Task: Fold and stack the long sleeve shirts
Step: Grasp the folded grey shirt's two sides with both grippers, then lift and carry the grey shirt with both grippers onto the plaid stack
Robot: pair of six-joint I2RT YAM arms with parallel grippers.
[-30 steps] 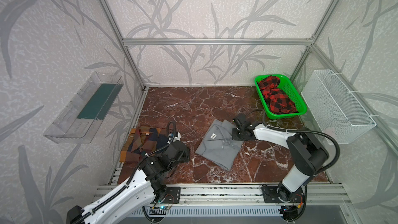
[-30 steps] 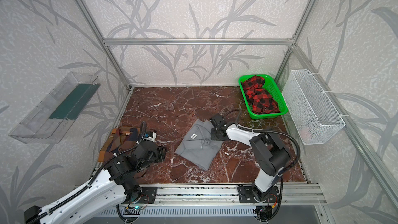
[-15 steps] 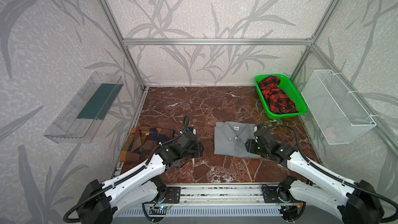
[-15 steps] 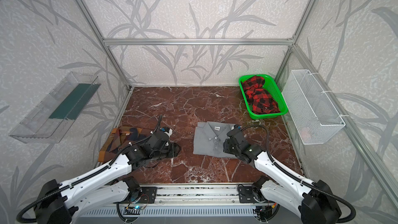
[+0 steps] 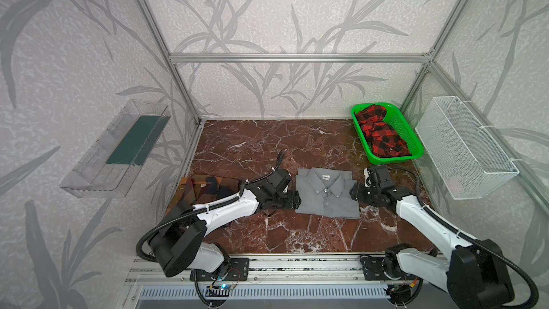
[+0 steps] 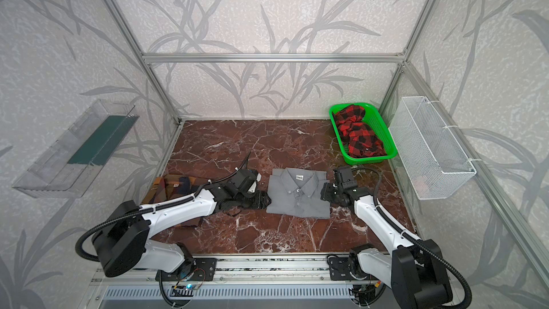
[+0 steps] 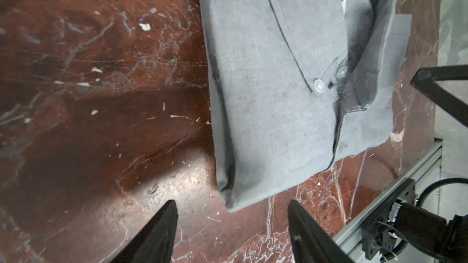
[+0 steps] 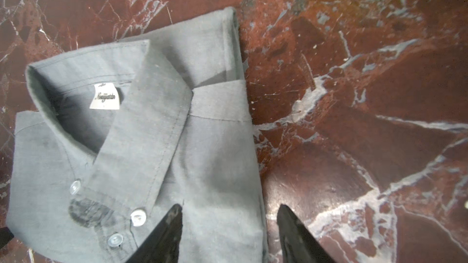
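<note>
Here, the plain grey collared button-up shirt [image 5: 326, 194] lies folded mid-front on the red-brown marble tabletop [image 5: 252, 144], collar towards 12 o'clock. The left gripper [image 5: 296, 200] sits at its 9 o'clock edge and the right gripper [image 5: 354, 193] at 3 o'clock, both with jaws spread and holding nothing. The orange, brown and navy checked shirt [image 5: 205, 184] lies farther out at 9 o'clock, partly under the left arm, and a green plastic basket [image 5: 414, 144] of red-and-black plaid cloth [image 5: 377, 132] stands at 1 o'clock
</note>
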